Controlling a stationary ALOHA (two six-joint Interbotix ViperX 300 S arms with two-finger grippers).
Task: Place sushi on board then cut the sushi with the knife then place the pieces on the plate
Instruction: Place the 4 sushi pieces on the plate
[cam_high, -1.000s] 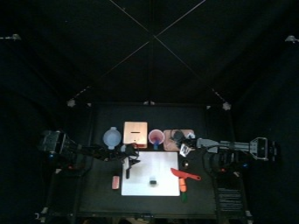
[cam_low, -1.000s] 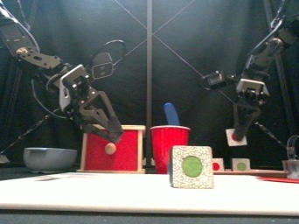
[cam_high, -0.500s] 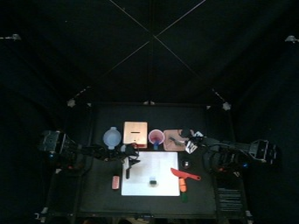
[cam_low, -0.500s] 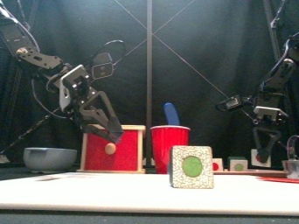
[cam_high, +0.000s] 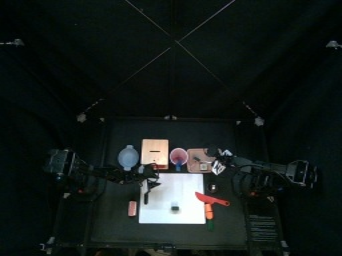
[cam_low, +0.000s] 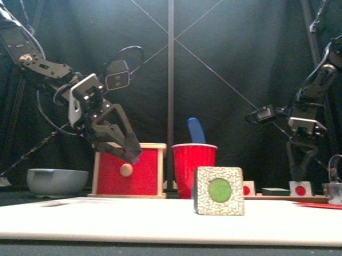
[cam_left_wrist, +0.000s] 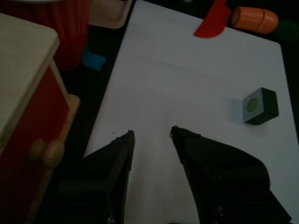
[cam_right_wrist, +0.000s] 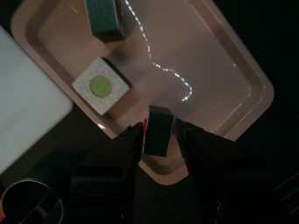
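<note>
One sushi piece (cam_low: 221, 190) with a green centre stands on the white board (cam_low: 134, 215), and it shows as a small dark block (cam_high: 175, 208) in the top view and beyond my jaws (cam_left_wrist: 260, 102) in the left wrist view. My left gripper (cam_low: 127, 150) hangs open above the board's left part. My right gripper (cam_right_wrist: 158, 153) is shut on a dark green sushi piece (cam_right_wrist: 160, 131), held low at the near edge of the pink tray (cam_right_wrist: 211, 61). Two more pieces (cam_right_wrist: 103, 85) lie on the tray. The red knife (cam_high: 211, 201) lies on the board's right side.
Along the back stand a blue-grey bowl (cam_low: 56, 180), the wooden box with a red drawer front (cam_low: 130, 170) and a red cup (cam_low: 195, 168) holding a blue knife (cam_low: 195, 130). A small red-orange toy (cam_high: 131, 208) lies left of the board.
My right gripper has come down a little way to the pink tray. The left arm and the piece on the board have stayed still.
</note>
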